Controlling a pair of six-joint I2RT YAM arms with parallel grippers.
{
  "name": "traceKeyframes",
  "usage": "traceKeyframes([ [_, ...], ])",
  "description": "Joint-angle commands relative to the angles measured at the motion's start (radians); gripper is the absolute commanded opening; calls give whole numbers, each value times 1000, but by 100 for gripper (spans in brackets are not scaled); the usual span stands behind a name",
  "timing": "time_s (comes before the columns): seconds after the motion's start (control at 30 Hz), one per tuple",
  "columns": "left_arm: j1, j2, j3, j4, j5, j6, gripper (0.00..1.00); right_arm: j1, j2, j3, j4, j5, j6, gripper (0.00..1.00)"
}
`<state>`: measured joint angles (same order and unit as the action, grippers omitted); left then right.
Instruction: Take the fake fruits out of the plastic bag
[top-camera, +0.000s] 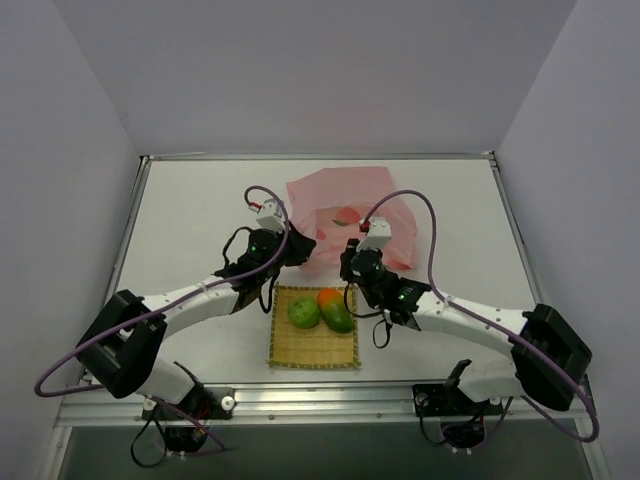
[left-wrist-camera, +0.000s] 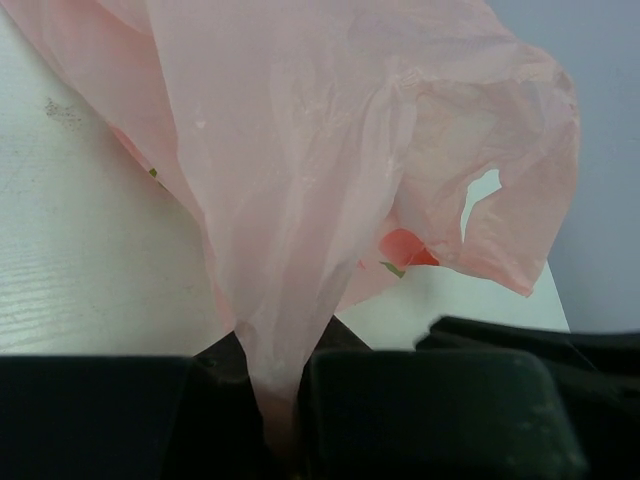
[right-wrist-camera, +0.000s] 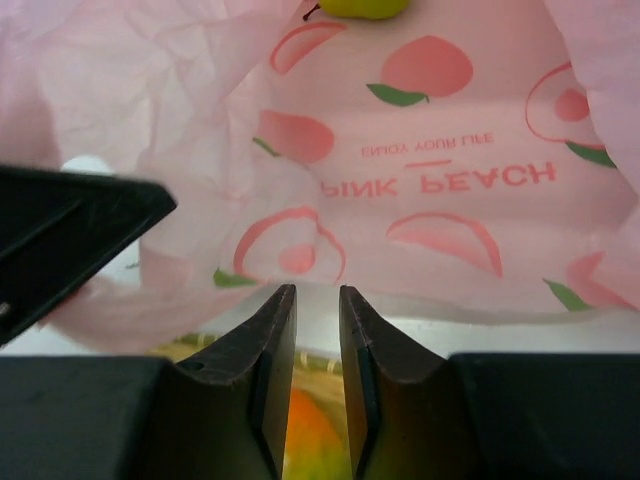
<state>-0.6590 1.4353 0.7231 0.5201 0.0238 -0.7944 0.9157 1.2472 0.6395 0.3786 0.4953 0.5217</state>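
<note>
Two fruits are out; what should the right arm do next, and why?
Probably push the right gripper forward into the plastic bag toward the yellow-green fruit deep inside, opening wider. Its jaws stand narrowly apart and empty, the left gripper pinches the bag, and the green fruit and mango lie on the mat.

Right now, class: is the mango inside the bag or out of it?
Out. The mango lies on the mat beside the green fruit, apart from the pink bag.

Crinkled pink bag (top-camera: 338, 190) is holding yellow-green fruit (right-wrist-camera: 365, 6).
Round green fruit (top-camera: 303, 312) and mango (top-camera: 336, 311) are lying outside, touching.
</note>
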Motion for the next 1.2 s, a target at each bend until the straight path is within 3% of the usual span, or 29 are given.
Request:
traceKeyframes([
  [0.0,-7,-58,25,32,22,-5,2,-83,124,71,186,-82,-48,20],
  [0.23,-24,-124,36,-18,54,6,3,-196,363,135,452,-109,-65,25],
  [0.33,-27,-138,26,-31,53,12,2,-242,458,172,549,-97,-48,39],
  [0.43,-25,-127,12,-42,47,15,2,-291,575,264,571,-121,-8,61],
  [0.47,-25,-122,12,-45,47,15,2,-297,602,317,568,-126,-3,74],
  [0.57,-25,-107,13,-49,48,20,2,-310,696,385,559,-167,21,90],
  [0.67,-25,-90,15,-48,48,20,2,-311,756,436,583,-198,49,100],
  [1.17,-28,-65,-83,-8,64,-49,2,-336,1067,819,450,-176,93,100],
])
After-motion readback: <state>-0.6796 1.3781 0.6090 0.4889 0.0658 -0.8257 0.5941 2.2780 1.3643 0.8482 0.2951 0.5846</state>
